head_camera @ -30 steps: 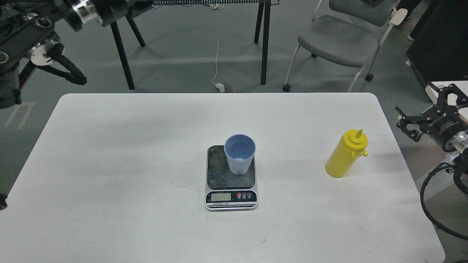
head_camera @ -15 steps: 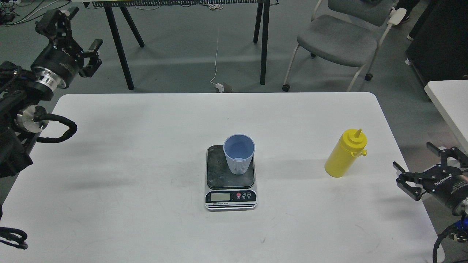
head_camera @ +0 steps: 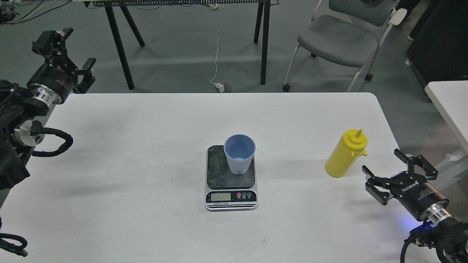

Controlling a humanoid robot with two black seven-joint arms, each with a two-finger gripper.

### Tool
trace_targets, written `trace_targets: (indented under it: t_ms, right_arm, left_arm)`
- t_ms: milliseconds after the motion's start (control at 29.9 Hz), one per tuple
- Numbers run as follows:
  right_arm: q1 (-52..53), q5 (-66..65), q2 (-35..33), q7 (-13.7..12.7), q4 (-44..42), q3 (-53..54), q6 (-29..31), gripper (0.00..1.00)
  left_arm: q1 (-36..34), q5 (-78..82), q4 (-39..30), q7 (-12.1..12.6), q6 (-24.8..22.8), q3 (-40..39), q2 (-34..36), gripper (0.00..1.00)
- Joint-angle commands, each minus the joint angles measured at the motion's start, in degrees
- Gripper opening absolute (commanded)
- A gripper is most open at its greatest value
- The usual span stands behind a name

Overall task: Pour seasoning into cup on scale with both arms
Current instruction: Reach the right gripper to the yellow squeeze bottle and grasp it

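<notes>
A light blue ribbed cup [head_camera: 239, 153] stands upright on the dark platform of a small kitchen scale [head_camera: 230, 195] at the table's middle. A yellow squeeze bottle [head_camera: 345, 153] with a cone nozzle stands upright on the table to the right. My right gripper [head_camera: 391, 171] is open and empty, low over the table's right side, a short way right of and nearer than the bottle, apart from it. My left gripper [head_camera: 64, 51] is open and empty, raised beyond the table's far left corner.
The white table [head_camera: 146, 146] has rounded corners. A grey chair [head_camera: 340, 40] and black table legs [head_camera: 265, 40] stand on the floor behind it. A second white table edge [head_camera: 449, 102] is at the right.
My right gripper has moved left and in over the table, closer to the yellow bottle. My left gripper has shifted well down and left. Cup, scale and bottle have not moved.
</notes>
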Motion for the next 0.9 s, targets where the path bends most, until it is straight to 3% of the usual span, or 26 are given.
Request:
trace_targets:
  t_ms: [0,435,602,736,802,869]
  right_arm:
    - [1.02,-0.98,2.54,-0.01,-0.94,0.2,0.0,1.0]
    - [8.31,-6.16,12.64,1.04,-11.22,0.11,0.0,1.0]
    - [9.54,-10.3,18.45,4.29,-13.33,0.55,0.0,0.99]
    - [10.07,-11.44,19.95,4.65,-14.65,0.73,0.0,0.99]
    - [10.07,-11.53,20.21,4.82,-14.66,0.73,0.0,0.94]
    - [9.99,-12.84,20.21,6.22,-14.83,0.73,0.0,0.82]
  left_arm:
    - [0.14,0.28,0.13,-0.01,0.0,0.2,0.41,0.97]
    - [0.32,0.46,0.04,-0.01,0.0,0.46,-0.03,0.97]
    - [0.94,0.46,0.04,-0.01,0.0,0.46,0.06,0.97]
    - [0.94,0.46,-0.05,-0.01,0.0,0.55,0.41,0.97]
    - [0.94,0.46,-0.05,-0.01,0.0,0.55,0.59,0.97]
    - [0.94,0.46,-0.05,-0.01,0.0,0.55,0.59,0.97]
